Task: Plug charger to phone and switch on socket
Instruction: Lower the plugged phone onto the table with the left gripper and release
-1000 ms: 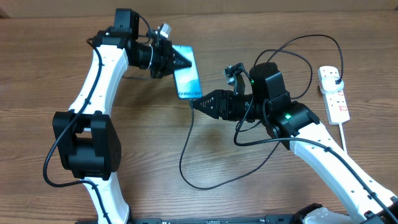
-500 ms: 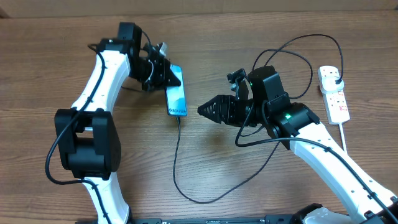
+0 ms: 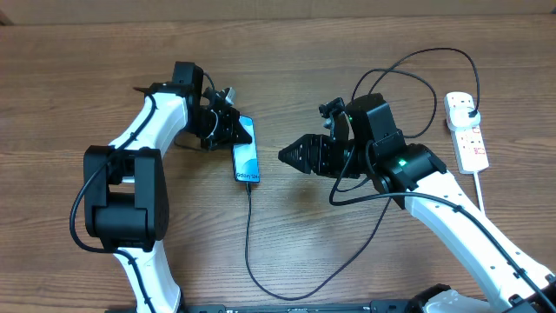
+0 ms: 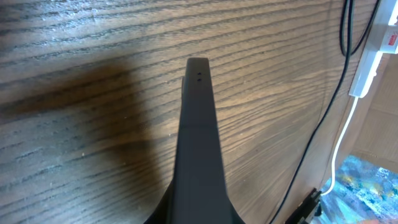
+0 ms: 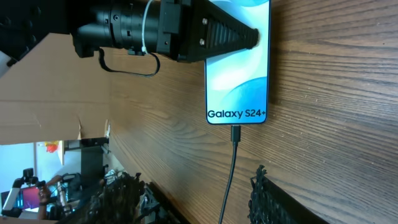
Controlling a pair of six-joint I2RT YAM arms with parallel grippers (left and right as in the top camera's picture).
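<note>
The phone [image 3: 247,153] has a lit blue-white screen and rests flat on or just above the wooden table. In the right wrist view [image 5: 238,74] it reads "Galaxy S24+". My left gripper [image 3: 231,129] is shut on its left long edge. In the left wrist view the phone [image 4: 198,143] shows as a dark slab running out from the jaws. The charger's black cable [image 3: 248,235] is plugged into the phone's near edge, as the right wrist view [image 5: 234,140] shows, and loops to the white plug [image 3: 470,109] in the socket [image 3: 469,139]. My right gripper [image 3: 285,156] is open and empty, right of the phone.
The white power strip lies at the far right with its thick white lead [image 3: 480,193] trailing toward the front edge; it also shows in the left wrist view [image 4: 378,50]. Black cable loops [image 3: 408,78] arch over my right arm. Cardboard stands beyond the table's back edge.
My left gripper has brought the phone down and leftward toward the table. My right gripper has stayed open and hardly moved, with the connector still plugged in.
</note>
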